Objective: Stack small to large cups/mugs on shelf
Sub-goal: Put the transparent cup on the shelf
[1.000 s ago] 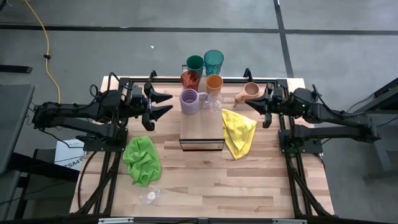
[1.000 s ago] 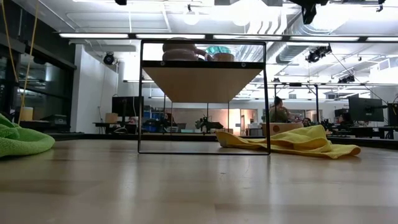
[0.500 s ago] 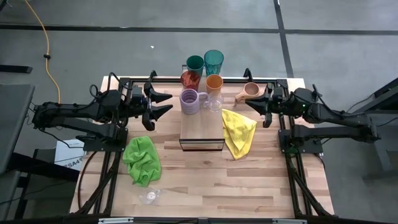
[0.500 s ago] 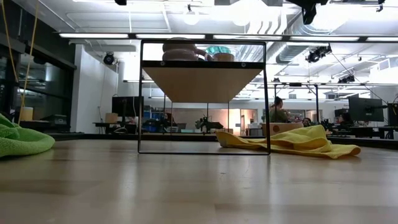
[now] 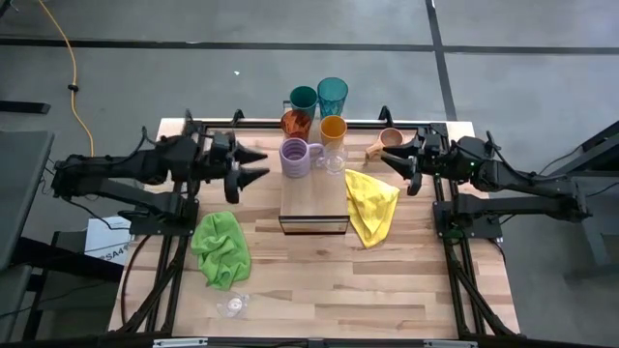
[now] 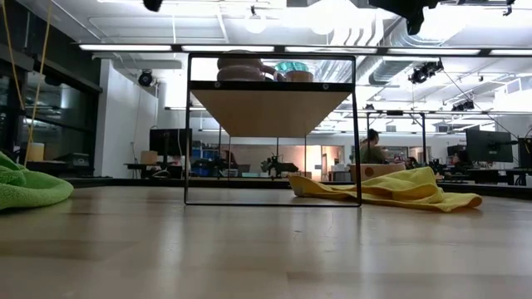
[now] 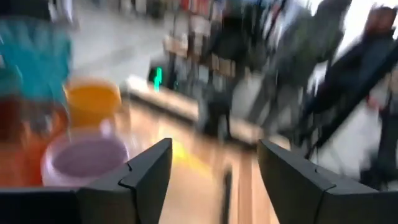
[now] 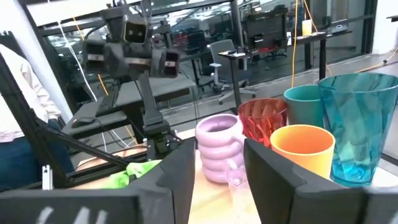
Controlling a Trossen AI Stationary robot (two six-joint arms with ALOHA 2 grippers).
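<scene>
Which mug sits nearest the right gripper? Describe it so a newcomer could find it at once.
Start at the shelf in the table's middle, then look to the far right edge, past the yellow cloth. The tan mug stands there alone, just off the right gripper. It is the only colored cup apart from the cluster.

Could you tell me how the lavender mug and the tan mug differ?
The lavender mug is ribbed and stands on the shelf among the other cups; the tan mug is smaller, smooth, and sits apart by the right end effector. Both are upright with handles.
</scene>
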